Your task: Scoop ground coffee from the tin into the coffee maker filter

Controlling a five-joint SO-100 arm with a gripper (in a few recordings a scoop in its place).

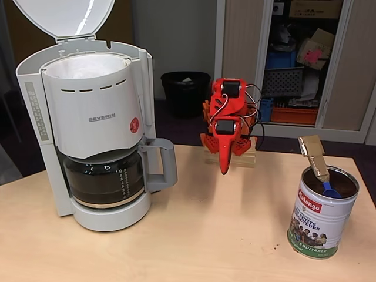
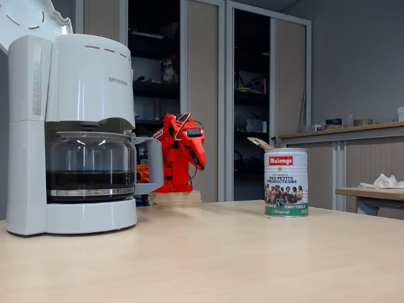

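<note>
The red gripper (image 1: 224, 167) hung folded in front of its arm, its pointed fingers aimed down at the desk and pressed together, clenched on nothing and touching nothing. In the other fixed view the gripper (image 2: 201, 163) showed as a tapering red beak, clear of the desk top. The red plastic arm (image 1: 226, 117), with black motor blocks and loose wires, stood on a pale wooden block (image 1: 232, 157) at the far edge of the desk (image 1: 194, 235).

The light wood-grain desk lay smooth and bare through its middle and along its near edge, leaving wide open room between the two things standing on it.

Toward the left edge stood the coffee maker (image 1: 94, 117), a large white plastic machine with a round red sticker, a grey handle and its round lid tipped up, so the filter basket (image 1: 85, 66) at the top was open. Its glass carafe (image 2: 90, 165) held dark liquid.

Near the right edge, well apart from the gripper, stood the tin (image 1: 322, 212), a shiny metal cylinder with a white, red and green label. Its top was open, dark ground coffee (image 1: 343, 185) lay inside, and a blue scoop (image 1: 331, 191) with a tan, blocky handle leaned out over its rim.
</note>
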